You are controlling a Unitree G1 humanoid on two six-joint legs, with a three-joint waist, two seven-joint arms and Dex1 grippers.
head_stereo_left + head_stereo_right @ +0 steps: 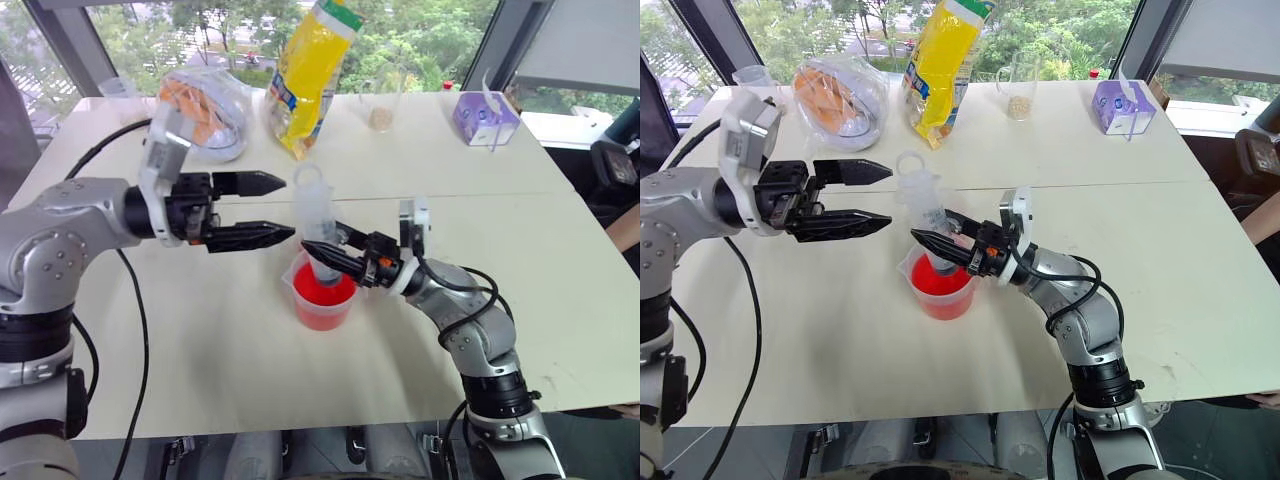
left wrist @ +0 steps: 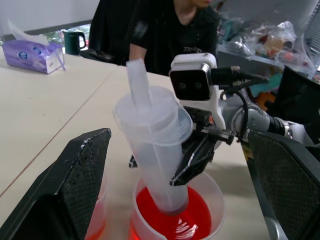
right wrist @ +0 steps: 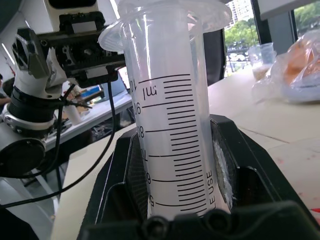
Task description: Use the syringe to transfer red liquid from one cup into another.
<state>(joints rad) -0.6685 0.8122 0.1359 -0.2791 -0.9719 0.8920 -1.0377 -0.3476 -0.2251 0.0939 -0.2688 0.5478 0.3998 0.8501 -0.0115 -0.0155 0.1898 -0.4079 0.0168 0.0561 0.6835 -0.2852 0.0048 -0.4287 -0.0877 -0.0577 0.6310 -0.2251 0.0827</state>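
Two grippers share the filling step: the right gripper is clenched on the syringe, whose tip dips into the red liquid in the beaker, while the left gripper, jaws spread, hovers beside the plunger, which it likely must pull next.

Orange-red tip of the large clear plastic syringe sunk out of sight in the bright red liquid, small narrow clear cup mostly hidden behind the left hand's black finger, wide clear spouted beaker cut off by the frame's edge
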